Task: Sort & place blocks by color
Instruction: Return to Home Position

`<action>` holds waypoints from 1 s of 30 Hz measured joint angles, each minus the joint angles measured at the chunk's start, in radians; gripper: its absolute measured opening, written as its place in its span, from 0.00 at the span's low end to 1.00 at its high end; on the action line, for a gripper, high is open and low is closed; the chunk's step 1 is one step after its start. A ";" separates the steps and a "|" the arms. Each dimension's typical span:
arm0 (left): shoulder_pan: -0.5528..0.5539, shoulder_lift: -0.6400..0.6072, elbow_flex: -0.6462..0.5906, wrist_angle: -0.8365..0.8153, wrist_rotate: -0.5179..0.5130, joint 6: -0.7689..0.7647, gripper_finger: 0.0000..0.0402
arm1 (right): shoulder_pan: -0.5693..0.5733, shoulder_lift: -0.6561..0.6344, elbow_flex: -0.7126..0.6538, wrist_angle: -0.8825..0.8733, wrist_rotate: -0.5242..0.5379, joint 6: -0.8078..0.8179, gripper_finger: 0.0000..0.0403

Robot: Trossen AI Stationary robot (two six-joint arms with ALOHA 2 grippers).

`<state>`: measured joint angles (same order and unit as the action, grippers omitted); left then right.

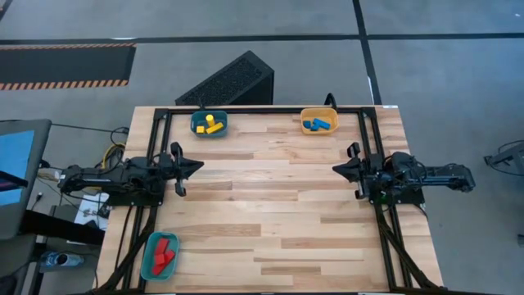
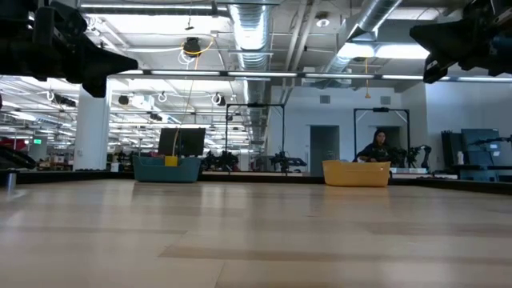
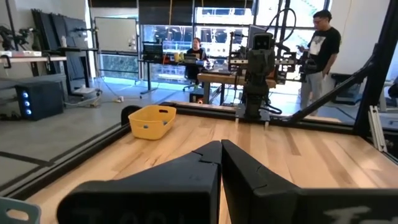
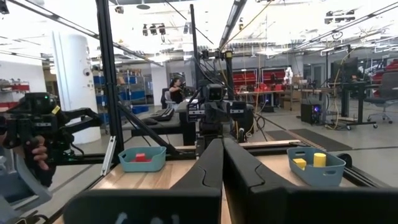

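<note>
My left gripper and right gripper hang at opposite sides of the table, which is pale wood planks. My dark tapered fingers are pressed together and hold nothing. Yellow blocks lie in the far teal bin, blue blocks in the orange bin, and red blocks in the near teal bin. A bright workshop lies beyond.

On the counter we find a first bin at eleven o'clock and a second bin at one. A third bin sits at seven; blocks lie in each.
</note>
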<state>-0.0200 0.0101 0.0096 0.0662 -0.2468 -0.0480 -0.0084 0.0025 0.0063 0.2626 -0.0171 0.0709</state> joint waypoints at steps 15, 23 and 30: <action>0.000 0.003 -0.001 0.000 -0.001 -0.002 0.00 | 0.002 0.001 0.000 -0.234 0.001 0.087 0.06; 0.000 0.003 -0.001 -0.001 -0.002 0.000 0.00 | 0.002 0.018 0.003 -0.241 0.005 0.087 0.07; 0.000 0.003 -0.001 -0.001 -0.002 0.005 0.00 | 0.002 0.018 0.004 -0.245 0.005 0.087 0.07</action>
<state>-0.0200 0.0132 0.0082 0.0654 -0.2485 -0.0435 -0.0067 0.0204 0.0105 0.0178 -0.0120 0.1581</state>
